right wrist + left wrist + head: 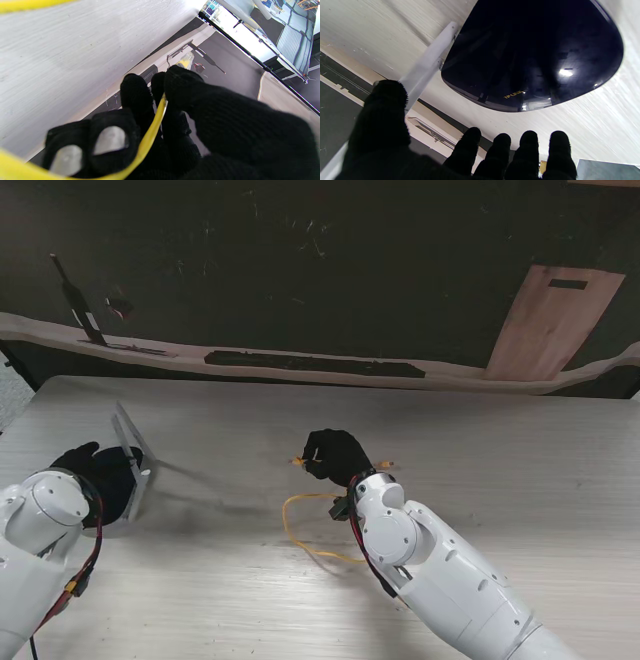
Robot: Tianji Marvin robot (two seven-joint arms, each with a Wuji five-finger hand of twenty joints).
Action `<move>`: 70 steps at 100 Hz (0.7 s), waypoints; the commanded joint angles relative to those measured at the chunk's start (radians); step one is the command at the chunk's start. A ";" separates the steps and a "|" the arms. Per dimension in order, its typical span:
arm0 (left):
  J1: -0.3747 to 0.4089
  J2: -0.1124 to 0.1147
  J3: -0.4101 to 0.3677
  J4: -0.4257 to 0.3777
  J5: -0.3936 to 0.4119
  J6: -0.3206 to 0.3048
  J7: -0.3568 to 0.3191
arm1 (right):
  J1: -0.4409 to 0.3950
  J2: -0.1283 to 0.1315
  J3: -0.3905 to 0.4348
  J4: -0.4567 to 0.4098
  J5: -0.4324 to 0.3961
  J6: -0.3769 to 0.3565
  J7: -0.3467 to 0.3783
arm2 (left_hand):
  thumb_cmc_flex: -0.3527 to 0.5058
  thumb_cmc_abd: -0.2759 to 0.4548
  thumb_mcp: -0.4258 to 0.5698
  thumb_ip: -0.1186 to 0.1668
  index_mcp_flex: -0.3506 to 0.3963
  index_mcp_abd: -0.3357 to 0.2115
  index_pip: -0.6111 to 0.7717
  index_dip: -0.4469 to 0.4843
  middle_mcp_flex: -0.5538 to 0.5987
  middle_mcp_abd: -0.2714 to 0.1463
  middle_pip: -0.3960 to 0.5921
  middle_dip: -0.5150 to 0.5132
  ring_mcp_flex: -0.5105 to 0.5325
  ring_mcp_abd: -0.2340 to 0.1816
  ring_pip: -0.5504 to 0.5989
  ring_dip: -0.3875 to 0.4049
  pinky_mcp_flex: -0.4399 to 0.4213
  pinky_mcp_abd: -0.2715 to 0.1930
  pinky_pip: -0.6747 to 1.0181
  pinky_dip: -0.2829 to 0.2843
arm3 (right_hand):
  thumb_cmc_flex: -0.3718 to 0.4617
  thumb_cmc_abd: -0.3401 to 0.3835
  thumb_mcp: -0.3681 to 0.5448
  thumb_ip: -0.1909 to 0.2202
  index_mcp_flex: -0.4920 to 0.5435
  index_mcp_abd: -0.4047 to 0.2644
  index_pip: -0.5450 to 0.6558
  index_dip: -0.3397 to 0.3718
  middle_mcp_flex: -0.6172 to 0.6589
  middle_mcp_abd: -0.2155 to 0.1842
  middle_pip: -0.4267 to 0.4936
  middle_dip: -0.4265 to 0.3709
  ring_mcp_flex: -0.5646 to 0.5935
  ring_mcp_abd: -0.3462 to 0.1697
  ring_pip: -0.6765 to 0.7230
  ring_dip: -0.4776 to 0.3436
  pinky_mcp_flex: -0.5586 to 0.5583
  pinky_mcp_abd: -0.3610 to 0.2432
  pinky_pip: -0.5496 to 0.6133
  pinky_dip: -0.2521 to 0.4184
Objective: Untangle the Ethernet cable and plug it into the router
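Nearest me, the right hand (335, 454) is clamped on the thin, limp yellow Ethernet cable (300, 530) just behind its rigid plug, the best place to steer it; slack loops on the bench (500, 470) beside that hand. Farther left of it, the left hand (100, 475), fingers spread, rests against the dark, glossy router (532, 55), likely slippery, whose antenna (427, 62) stands up.

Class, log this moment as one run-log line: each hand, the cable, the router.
left hand: at router, hold unclear | right hand: shut on yellow cable | cable: not plugged in

White arms (440, 570), black-gloved hands (335, 452), seemingly knitted.
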 commanded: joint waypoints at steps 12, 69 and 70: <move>-0.021 -0.008 0.019 0.026 -0.016 0.021 0.002 | -0.002 -0.001 -0.003 -0.002 0.005 0.005 0.018 | 0.012 0.024 -0.010 0.012 -0.044 0.023 -0.019 -0.017 -0.043 0.022 -0.028 -0.019 -0.041 0.042 -0.021 -0.008 -0.016 -0.029 -0.025 0.002 | 0.024 0.036 0.016 0.004 0.075 -0.046 0.041 0.036 0.102 0.141 0.044 -0.002 -0.008 -0.054 0.059 0.019 0.038 -0.204 0.226 -0.024; 0.055 0.019 -0.004 -0.052 0.107 0.011 -0.104 | 0.000 -0.004 -0.006 0.002 0.012 0.004 0.015 | -0.008 -0.111 0.230 -0.006 -0.064 -0.012 0.000 -0.010 -0.045 -0.020 -0.028 -0.006 -0.040 0.038 -0.012 -0.005 -0.016 -0.030 -0.037 0.015 | 0.023 0.036 0.016 0.004 0.074 -0.046 0.041 0.036 0.102 0.141 0.044 -0.003 -0.008 -0.053 0.060 0.019 0.038 -0.202 0.226 -0.025; 0.056 0.019 -0.004 -0.052 0.108 0.011 -0.106 | 0.000 -0.004 -0.007 0.002 0.012 0.004 0.015 | -0.012 -0.111 0.230 -0.008 -0.069 -0.008 -0.002 -0.011 -0.046 -0.018 -0.029 -0.006 -0.040 0.038 -0.012 -0.005 -0.016 -0.030 -0.038 0.015 | 0.023 0.036 0.016 0.004 0.074 -0.046 0.041 0.036 0.102 0.141 0.044 -0.003 -0.008 -0.053 0.060 0.019 0.038 -0.202 0.226 -0.025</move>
